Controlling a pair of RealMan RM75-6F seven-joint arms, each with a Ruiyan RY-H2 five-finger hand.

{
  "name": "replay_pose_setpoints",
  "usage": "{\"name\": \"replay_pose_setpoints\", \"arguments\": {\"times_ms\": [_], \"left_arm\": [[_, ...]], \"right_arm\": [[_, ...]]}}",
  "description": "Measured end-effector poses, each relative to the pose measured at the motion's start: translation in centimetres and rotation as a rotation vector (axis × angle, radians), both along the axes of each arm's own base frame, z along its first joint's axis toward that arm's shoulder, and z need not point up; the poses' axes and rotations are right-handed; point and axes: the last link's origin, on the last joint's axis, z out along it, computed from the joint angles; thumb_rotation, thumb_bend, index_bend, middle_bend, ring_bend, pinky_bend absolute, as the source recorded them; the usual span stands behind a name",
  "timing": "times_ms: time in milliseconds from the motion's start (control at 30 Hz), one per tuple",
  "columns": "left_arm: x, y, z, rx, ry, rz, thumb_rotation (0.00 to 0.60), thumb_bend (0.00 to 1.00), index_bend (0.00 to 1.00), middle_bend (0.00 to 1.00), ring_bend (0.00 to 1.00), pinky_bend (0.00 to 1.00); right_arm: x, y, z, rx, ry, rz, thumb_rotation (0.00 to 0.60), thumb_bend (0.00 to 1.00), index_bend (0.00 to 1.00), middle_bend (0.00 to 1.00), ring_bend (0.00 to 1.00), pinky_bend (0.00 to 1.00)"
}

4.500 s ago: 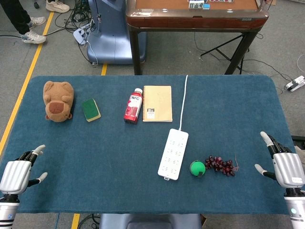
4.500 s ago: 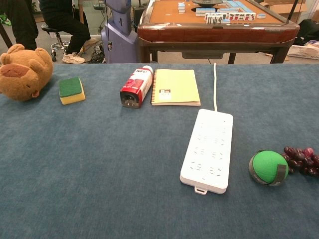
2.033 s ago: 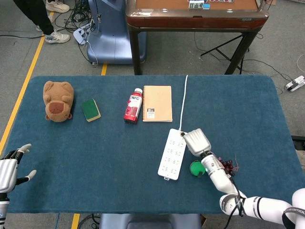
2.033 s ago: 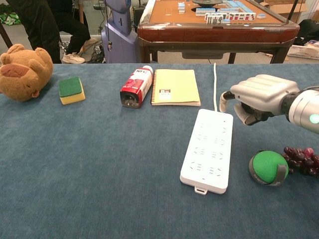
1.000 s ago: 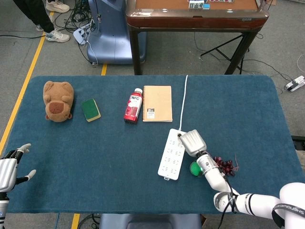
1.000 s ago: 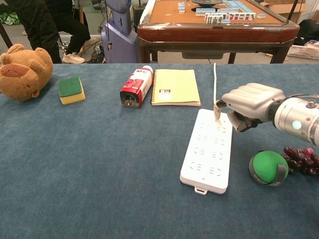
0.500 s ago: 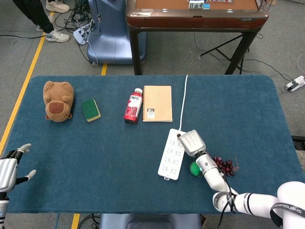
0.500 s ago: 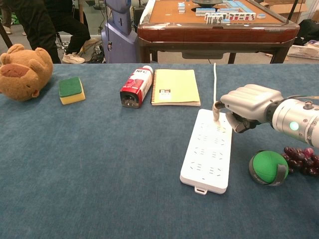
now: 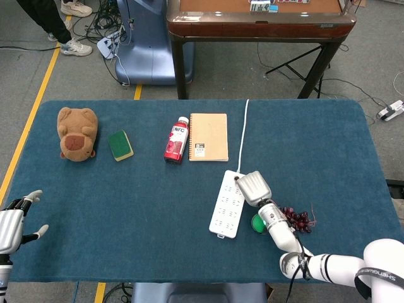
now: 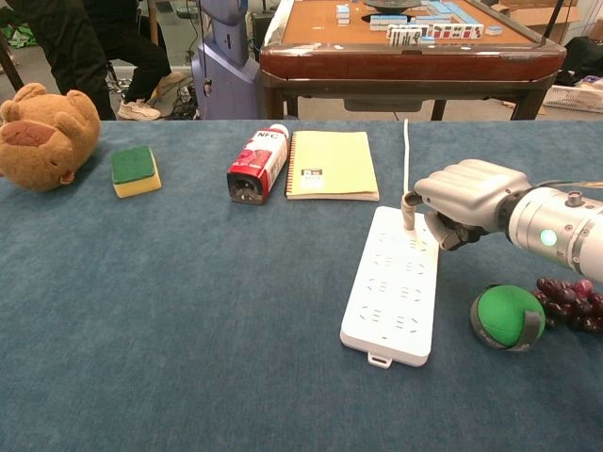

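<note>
Right robot hand (image 10: 468, 202), fingers curled and holding nothing, rests a fingertip on the far end of the power strip (image 10: 396, 282) lying flat mid-counter; no grasp or lift yet; left robot hand (image 9: 12, 227) hangs open, well apart.

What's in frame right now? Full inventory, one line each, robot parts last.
plush bear: 1, brown, far left of the table
sponge: 1, green over yellow, right of the bear
bottle: 1, red with white cap, lying down, left of the notebook
notebook: 1, tan, spiral-bound, table centre
power strip: 1, white, cord running to the far edge
ball: 1, green, right of the strip
grapes: 1 bunch, dark purple, beside the ball
table: 1, blue cloth
left robot hand: silver, fingers apart, near left corner, holds nothing
right robot hand: silver, fingers curled, one fingertip on the strip's far end
</note>
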Motion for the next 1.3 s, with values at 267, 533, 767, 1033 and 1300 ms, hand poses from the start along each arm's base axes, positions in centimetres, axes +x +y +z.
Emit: {"name": "replay_pose_setpoints", "arguments": {"times_ms": [267, 533, 767, 1033, 1300], "left_arm": [[0.0, 0.0, -0.1, -0.002, 0.005, 0.000, 0.600, 0.17, 0.24, 0.33, 0.32, 0.57], [0.2, -0.1, -0.4, -0.009, 0.018, -0.005, 0.600, 0.17, 0.24, 0.33, 0.32, 0.57], [0.6, -0.2, -0.5, -0.010, 0.024, -0.020, 0.600, 0.17, 0.24, 0.33, 0.32, 0.57], [1.3, -0.7, -0.8, -0.008, 0.043, -0.056, 0.600, 0.17, 0.24, 0.33, 0.32, 0.57], [2.1, -1.4, -1.2, -0.020, 0.050, -0.094, 0.600, 0.17, 0.24, 0.33, 0.32, 0.57]], "right_arm": [[0.9, 0.2, 2.1, -0.046, -0.042, 0.029, 0.600, 0.76, 0.31, 1.00, 1.00, 1.00], [1.3, 1.5, 6.4, -0.129, -0.071, 0.061, 0.600, 0.67, 0.31, 0.89, 0.99, 1.00], [-1.1, 4.6, 11.8, -0.272, -0.055, 0.073, 0.600, 0.44, 0.31, 0.51, 0.64, 0.82], [-6.0, 10.4, 17.1, -0.435, -0.020, -0.029, 0.600, 0.35, 0.31, 0.33, 0.33, 0.36], [-9.3, 14.8, 19.6, -0.512, -0.116, -0.096, 0.600, 0.35, 0.31, 0.32, 0.33, 0.36]]}}
